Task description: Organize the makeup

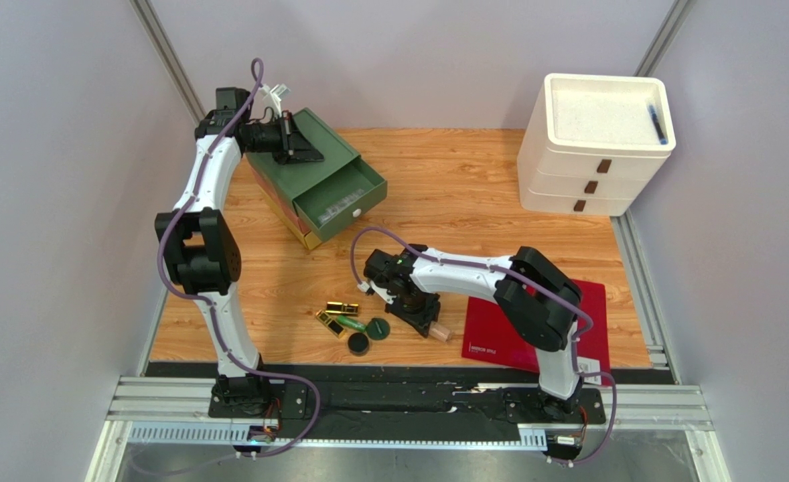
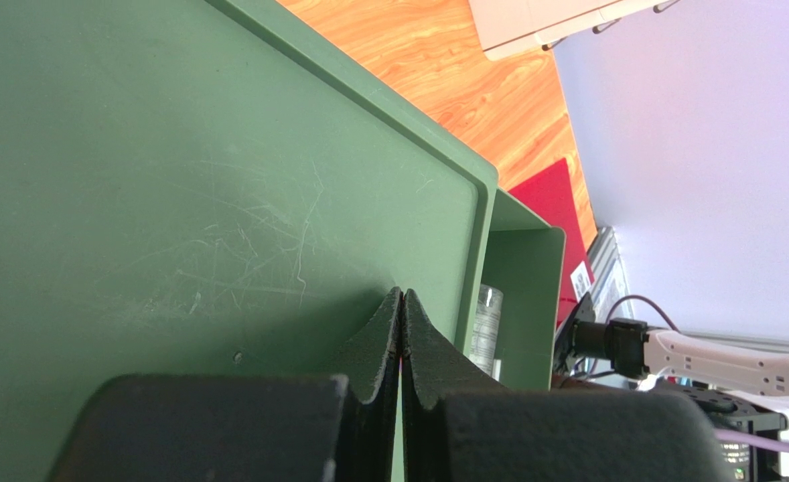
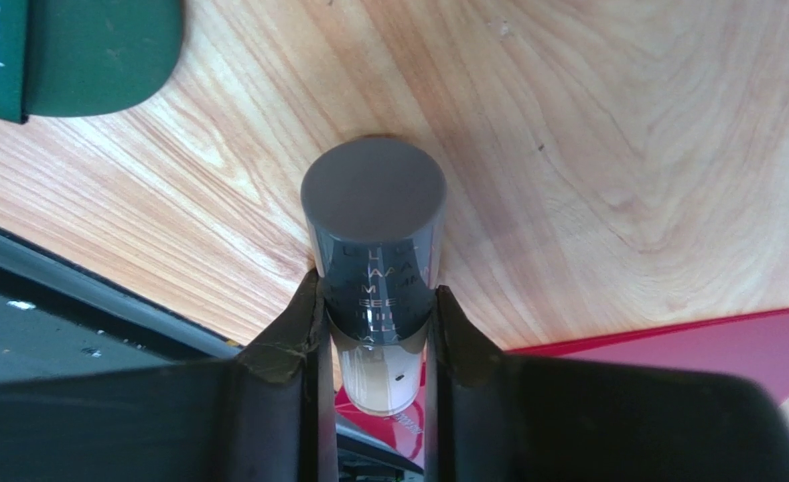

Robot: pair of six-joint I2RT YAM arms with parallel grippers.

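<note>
A clear lip-gloss tube with a dark grey cap lies low over the wood. My right gripper is shut on it, a finger pressed against each side. From above, that gripper sits just right of the loose makeup, and the tube pokes out toward the red sheet. To its left lie gold lipstick tubes, a green tube and two compacts, one dark green and one black. My left gripper is shut and empty. It rests on top of the green drawer box.
The green box's drawer stands pulled out toward the table's middle, with a clear tube inside. A flat red sheet lies under the right arm. A white three-drawer unit stands at the back right.
</note>
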